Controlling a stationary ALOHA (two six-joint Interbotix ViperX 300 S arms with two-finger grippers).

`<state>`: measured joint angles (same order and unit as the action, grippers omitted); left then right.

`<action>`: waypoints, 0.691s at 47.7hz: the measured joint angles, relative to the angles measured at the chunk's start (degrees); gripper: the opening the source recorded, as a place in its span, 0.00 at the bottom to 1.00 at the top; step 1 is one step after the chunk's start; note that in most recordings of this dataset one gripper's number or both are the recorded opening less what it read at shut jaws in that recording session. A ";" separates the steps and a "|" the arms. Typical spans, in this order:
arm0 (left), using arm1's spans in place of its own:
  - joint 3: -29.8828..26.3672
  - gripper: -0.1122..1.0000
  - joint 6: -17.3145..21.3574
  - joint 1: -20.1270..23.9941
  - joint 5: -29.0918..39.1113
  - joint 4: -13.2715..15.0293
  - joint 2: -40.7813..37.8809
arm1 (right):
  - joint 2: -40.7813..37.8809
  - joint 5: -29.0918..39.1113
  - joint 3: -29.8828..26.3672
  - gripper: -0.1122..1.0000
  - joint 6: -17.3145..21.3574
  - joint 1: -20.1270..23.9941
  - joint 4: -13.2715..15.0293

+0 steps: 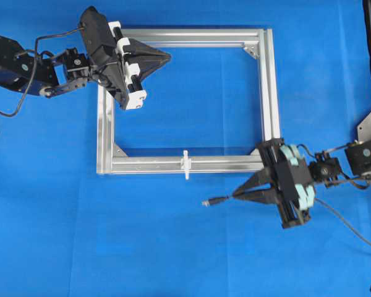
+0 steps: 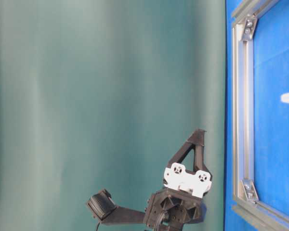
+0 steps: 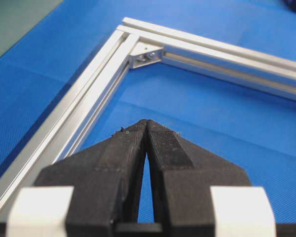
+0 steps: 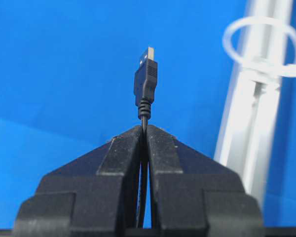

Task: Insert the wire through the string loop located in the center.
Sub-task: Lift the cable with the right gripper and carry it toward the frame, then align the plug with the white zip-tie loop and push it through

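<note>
From overhead we see the whole layout: a rectangular aluminium frame (image 1: pixel 105 133) lies flat on a blue cloth (image 1: pixel 173 247), the white string loop (image 1: pixel 186 164) stands at the middle of its near bar, the left gripper (image 1: pixel 167 57) hovers closed and empty over the far left corner, and the right gripper (image 1: pixel 236 195) pinches the wire (image 1: pixel 217 200) just beyond the near right corner, plug pointing toward the loop. At table level we see a plain teal backdrop (image 2: pixel 106 86). The left wrist view shows matte black fingers (image 3: pixel 128 148) pressed together above grooved, shiny rails and a corner bracket (image 3: pixel 147 55). The right wrist view alone reveals the plug's ribbed collar and metal tip.
</note>
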<state>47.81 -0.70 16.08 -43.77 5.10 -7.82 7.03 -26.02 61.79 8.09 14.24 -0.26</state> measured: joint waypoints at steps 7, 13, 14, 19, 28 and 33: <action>0.00 0.10 0.00 -0.09 0.00 0.00 0.00 | 0.00 -0.09 0.18 0.08 0.00 -4.04 0.09; 0.00 0.10 0.00 -0.09 0.00 0.00 -0.09 | 0.00 -0.09 0.44 0.08 -0.09 -7.21 0.09; 0.00 0.10 0.00 -0.09 0.00 0.00 0.00 | 0.09 0.00 0.44 0.08 -0.18 -7.47 0.00; 0.00 0.10 0.00 -0.09 0.00 0.00 0.00 | 0.09 -0.09 0.53 0.08 -0.18 -8.26 0.00; 0.00 0.10 0.00 -0.09 0.00 0.00 0.00 | 0.00 -0.97 0.53 0.08 -0.18 -8.88 0.00; 0.00 0.10 0.00 -0.09 0.00 0.00 0.00 | 0.00 -1.23 0.53 0.08 -0.18 -8.79 0.00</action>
<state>47.81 -0.70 16.00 -43.77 5.10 -7.82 7.03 -27.25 62.31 7.91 5.45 -0.26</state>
